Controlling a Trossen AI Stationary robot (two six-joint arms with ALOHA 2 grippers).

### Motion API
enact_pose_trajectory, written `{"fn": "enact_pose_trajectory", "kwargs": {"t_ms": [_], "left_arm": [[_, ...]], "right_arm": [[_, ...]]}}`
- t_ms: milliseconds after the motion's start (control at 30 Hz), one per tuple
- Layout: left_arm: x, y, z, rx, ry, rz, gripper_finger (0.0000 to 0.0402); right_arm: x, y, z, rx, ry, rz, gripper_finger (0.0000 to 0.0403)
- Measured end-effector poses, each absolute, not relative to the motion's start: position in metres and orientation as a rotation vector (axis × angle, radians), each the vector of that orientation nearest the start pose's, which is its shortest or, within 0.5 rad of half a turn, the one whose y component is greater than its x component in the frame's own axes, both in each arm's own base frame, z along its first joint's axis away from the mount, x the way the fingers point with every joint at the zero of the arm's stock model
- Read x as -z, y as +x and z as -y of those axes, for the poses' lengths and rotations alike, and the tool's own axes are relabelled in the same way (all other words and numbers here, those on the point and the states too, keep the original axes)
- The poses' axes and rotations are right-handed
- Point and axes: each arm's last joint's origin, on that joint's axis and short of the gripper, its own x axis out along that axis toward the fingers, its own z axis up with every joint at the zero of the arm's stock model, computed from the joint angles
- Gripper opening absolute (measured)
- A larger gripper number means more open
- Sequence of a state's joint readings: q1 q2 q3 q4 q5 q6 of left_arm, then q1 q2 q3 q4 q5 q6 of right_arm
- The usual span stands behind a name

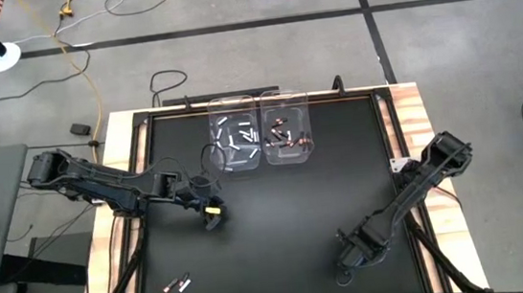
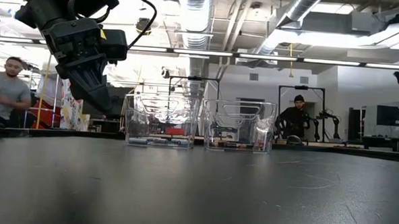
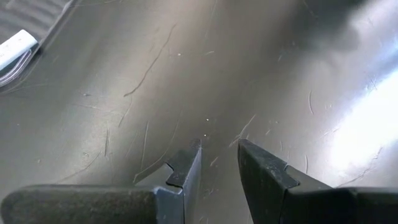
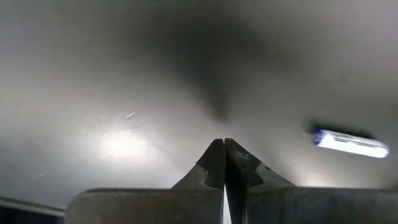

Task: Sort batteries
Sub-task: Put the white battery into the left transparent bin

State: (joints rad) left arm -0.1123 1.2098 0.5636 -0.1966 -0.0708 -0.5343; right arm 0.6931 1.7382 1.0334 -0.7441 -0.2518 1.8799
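1. The left gripper (image 1: 212, 216), dark with a yellow mark, hangs over the bare black table top (image 1: 288, 221), clear of it. Its fingers (image 3: 186, 171) stand a little apart with only scratched mat showing between them.
2. The right gripper (image 1: 346, 275) sits low near the table's front edge. Its wrist view shows the fingertips (image 4: 214, 163) pressed together, nothing between them; the overhead view is too small to confirm this.
3. Beyond the left fingertips, at the table's far edge, two clear plastic bins stand side by side. The left-hand bin (image 1: 234, 144) holds white and silver cylinder batteries (image 1: 232, 142); the right-hand bin (image 1: 288, 139) holds reddish-copper and dark batteries (image 1: 284, 135).
4. Only the overhead view shows two loose batteries (image 1: 177, 285) lying close together near the front left, well in front of the left fingers.
5. The table-level view alone shows the room: a person in grey (image 2: 5, 83) at left and a person in dark clothes (image 2: 295, 116) behind the bins.
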Motion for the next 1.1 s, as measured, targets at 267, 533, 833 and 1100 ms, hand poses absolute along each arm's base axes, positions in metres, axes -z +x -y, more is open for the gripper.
{"fn": "enact_pose_trajectory", "kwargs": {"t_ms": [267,533,833,1100], "left_arm": [[-0.179,0.222,0.023,-0.166,-0.382,-0.830,0.0100],[-0.179,0.222,0.023,-0.160,-0.368,-0.831,0.0100],[-0.179,0.222,0.023,-0.183,-0.425,-0.827,0.0100],[-0.179,0.222,0.023,-0.203,-0.470,-0.823,0.0100]], "right_arm": [[-0.163,0.230,-0.191,0.731,0.995,-1.641,0.0021],[-0.164,0.245,-0.172,0.522,0.865,-1.671,0.0060],[-0.164,0.246,-0.154,0.375,0.653,-1.747,0.0124],[-0.163,0.238,-0.150,0.249,0.460,-1.830,0.0175]]}}
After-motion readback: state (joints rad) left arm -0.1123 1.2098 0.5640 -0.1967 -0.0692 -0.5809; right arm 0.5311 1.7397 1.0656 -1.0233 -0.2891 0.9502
